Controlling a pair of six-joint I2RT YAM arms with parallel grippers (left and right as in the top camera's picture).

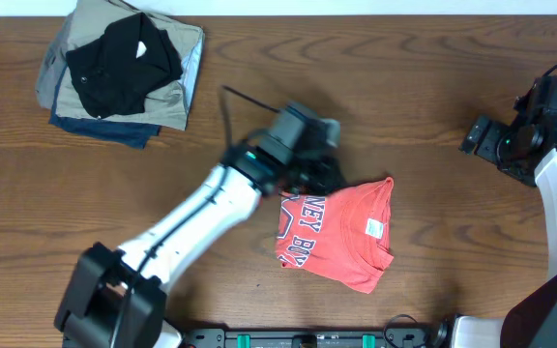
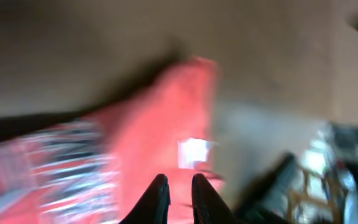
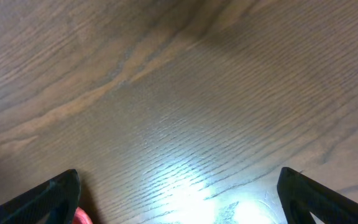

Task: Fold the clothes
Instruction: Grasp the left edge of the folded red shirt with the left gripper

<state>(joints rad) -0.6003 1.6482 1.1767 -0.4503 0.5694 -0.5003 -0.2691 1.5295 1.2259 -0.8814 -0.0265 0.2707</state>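
Overhead, folded T-shirt (image 1: 341, 246), neck tag (image 1: 375, 228) rightward

**Overhead view.** Illumination is even and moderate, from above. The grain of the bench (image 1: 433, 87) is sharp. Shadows beside objects are soft and short. The left arm (image 1: 288, 145) shows motion blur just above frame centre.

**Left wrist view.** Severe motion blur covers the whole frame. The T-shirt (image 2: 160, 124) is a red smear. Its lettering (image 2: 61, 162) is streaked at 8 o'clock. The neck tag (image 2: 194, 150) is overexposed. Only the left claw (image 2: 179, 186), at 6 o'clock, has defined edges. The area toward 12 o'clock is dim.

**Right wrist view.** The wood grain is in focus. A white glare patch sits at 6 o'clock, and brightness falls off toward 12 o'clock. The fingers of the right claw (image 3: 179, 176), at 5 and 7 o'clock, are dark and crisp-edged.
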